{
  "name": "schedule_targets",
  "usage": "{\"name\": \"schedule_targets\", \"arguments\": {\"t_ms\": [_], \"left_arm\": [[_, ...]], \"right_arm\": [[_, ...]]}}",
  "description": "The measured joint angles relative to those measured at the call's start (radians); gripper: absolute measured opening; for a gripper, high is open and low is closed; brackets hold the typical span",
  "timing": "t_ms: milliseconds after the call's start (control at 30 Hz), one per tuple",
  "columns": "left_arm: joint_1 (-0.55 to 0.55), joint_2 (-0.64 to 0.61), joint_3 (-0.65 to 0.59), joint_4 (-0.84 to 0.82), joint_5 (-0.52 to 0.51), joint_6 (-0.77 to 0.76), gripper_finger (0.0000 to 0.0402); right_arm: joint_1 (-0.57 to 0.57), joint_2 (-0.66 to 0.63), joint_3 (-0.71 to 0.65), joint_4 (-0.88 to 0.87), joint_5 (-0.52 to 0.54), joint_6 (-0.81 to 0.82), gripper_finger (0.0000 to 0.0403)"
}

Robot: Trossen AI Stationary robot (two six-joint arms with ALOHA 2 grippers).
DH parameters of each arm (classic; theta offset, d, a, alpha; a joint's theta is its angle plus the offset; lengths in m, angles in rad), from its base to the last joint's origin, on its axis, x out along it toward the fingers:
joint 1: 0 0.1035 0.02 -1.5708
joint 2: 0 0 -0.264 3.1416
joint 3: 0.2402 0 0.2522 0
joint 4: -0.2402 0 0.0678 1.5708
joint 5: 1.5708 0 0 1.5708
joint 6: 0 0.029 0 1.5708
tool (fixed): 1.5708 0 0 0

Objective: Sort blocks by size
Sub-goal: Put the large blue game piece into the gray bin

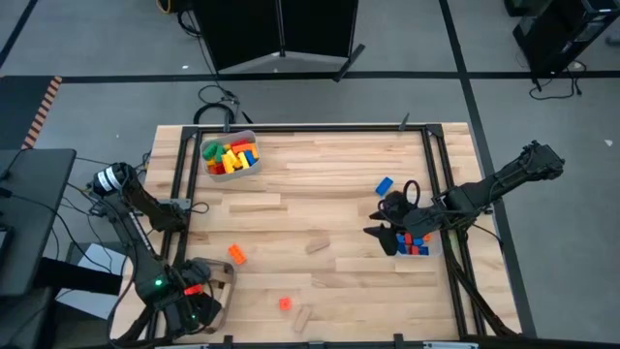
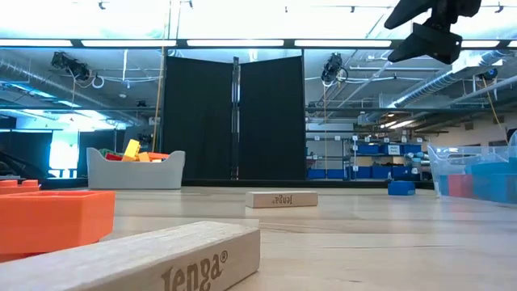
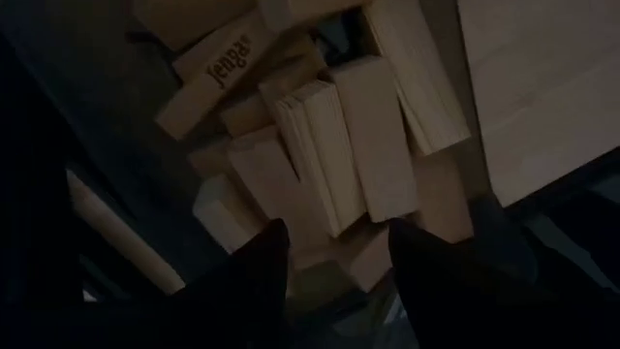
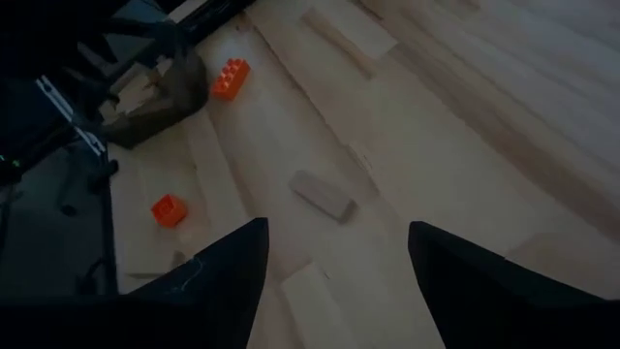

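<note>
Tan wooden planks [image 3: 339,145], smooth and rectangular, lie heaped in the near-left bin [image 1: 225,291] under the left gripper [image 3: 334,257], fingers parted, empty. The right gripper [image 4: 334,262] hovers wide, empty, above the studded bricks [image 1: 415,244] at the right edge.

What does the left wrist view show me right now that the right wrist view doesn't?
Only the left wrist view: a pile of tan wooden pieces packed in a bin, directly beyond the left gripper, whose fingers stand apart with nothing between them.

Only the right wrist view: the open tabletop with two orange bricks and loose wooden pieces, beyond the right gripper, open and empty.

Both: tan wooden pieces and pale wood tabletop.
</note>
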Motion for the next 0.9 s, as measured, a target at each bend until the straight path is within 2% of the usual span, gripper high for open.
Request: {"name": "schedule_targets", "arguments": {"t_ms": [200, 433, 700, 900], "left_arm": [[0.041, 0.0, 0.0, 0.003, -0.001, -0.001, 0.0188], [0.169, 0.0, 0.0, 0.047, -0.029, 0.202, 0.0188], [0.376, 0.0, 0.0, 0.054, -0.086, 0.41, 0.0188], [0.552, 0.0, 0.0, 0.185, -0.105, 0.679, 0.0188]], "right_arm": [[-0.022, 0.0, 0.0, 0.022, 0.001, -0.119, 0.0259], [-0.147, 0.0, 0.003, 0.067, 0.03, -0.253, 0.0259], [-0.417, 0.008, 0.138, 0.006, -0.086, -0.589, 0.0259], [-0.663, 0.105, 0.324, -0.222, -0.237, -0.85, 0.026]]}}
